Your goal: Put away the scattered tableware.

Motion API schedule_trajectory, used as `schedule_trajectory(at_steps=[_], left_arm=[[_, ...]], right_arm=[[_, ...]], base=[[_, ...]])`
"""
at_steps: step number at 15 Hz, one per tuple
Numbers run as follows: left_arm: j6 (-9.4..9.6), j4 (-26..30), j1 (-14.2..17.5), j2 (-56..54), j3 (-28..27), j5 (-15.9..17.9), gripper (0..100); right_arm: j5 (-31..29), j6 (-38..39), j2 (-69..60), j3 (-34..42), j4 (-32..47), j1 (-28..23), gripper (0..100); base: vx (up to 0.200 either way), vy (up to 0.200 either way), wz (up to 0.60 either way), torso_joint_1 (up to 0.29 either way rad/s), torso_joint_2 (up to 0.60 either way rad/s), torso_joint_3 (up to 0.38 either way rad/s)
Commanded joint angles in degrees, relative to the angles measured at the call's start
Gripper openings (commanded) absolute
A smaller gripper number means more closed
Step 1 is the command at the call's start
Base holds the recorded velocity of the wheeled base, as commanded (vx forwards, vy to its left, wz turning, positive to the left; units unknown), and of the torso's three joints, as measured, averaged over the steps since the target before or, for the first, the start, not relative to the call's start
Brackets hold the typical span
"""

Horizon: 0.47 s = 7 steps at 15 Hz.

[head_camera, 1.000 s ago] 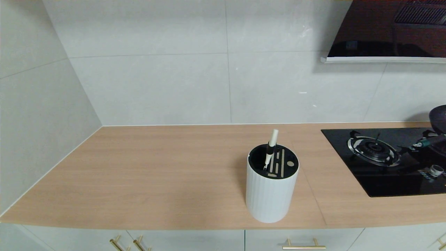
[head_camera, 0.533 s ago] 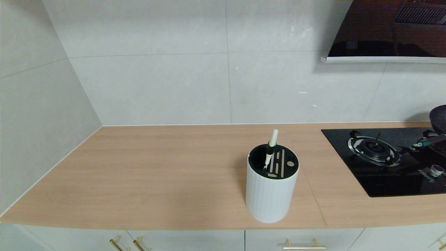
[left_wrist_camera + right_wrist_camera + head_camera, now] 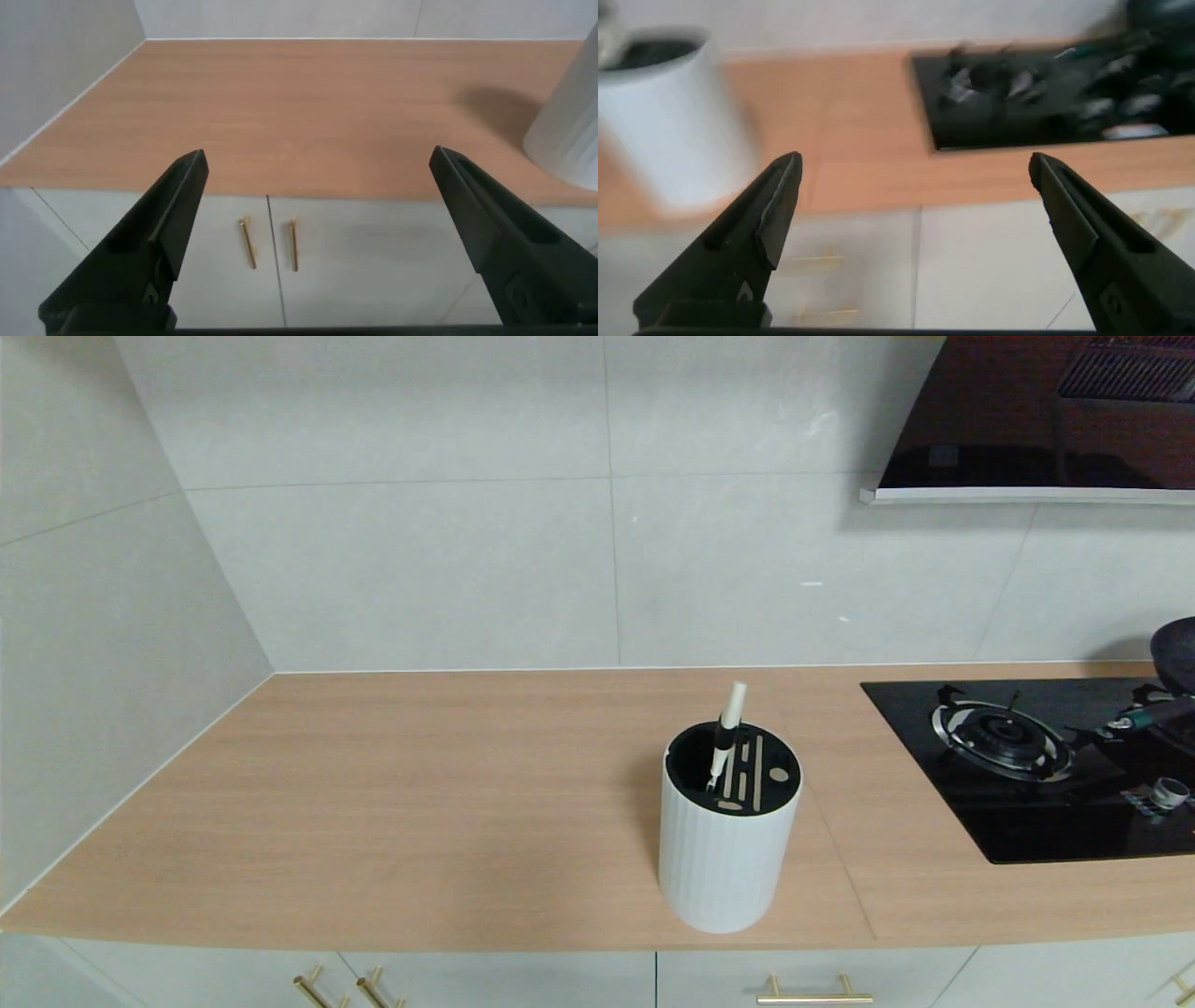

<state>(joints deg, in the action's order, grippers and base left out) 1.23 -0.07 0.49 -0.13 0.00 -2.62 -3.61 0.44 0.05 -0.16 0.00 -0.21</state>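
A white ribbed utensil holder (image 3: 728, 845) with a black slotted top stands near the front edge of the wooden counter (image 3: 420, 803). One utensil with a white handle (image 3: 726, 728) leans inside it. My left gripper (image 3: 313, 177) hangs open in front of the counter's edge, above counter height, with the holder (image 3: 570, 121) off to one side. My right gripper (image 3: 910, 177) is open too, above counter height, facing the holder (image 3: 677, 112) and the hob (image 3: 1055, 89). Neither holds anything.
A black gas hob (image 3: 1036, 761) with a burner lies at the right, a dark pan (image 3: 1176, 653) at its far edge, and a range hood (image 3: 1036, 420) hangs above. Tiled walls close the back and left. Cabinet doors with brass handles (image 3: 812, 994) sit below.
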Motion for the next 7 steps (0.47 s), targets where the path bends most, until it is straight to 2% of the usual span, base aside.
schedule_trajectory(at_steps=[1, 4, 7], left_arm=[[0.17, -0.01, 0.04, 0.13, 0.00, -0.02, 100], [-1.93, -0.10, 0.04, 0.13, 0.00, -0.10, 100], [-1.85, -0.10, 0.04, 0.13, 0.00, -0.10, 100]], right_arm=[[0.27, -0.18, 0.13, 0.07, 0.26, 0.03, 100], [0.62, -0.18, 0.13, 0.07, 0.18, 0.12, 100], [0.62, 0.00, 0.04, 0.07, 0.18, 0.12, 100]], base=[[0.000, 0.000, 0.00, 0.000, 0.00, 0.000], [0.000, 0.000, 0.00, 0.000, 0.00, 0.000], [0.000, 0.000, 0.00, 0.000, 0.00, 0.000]])
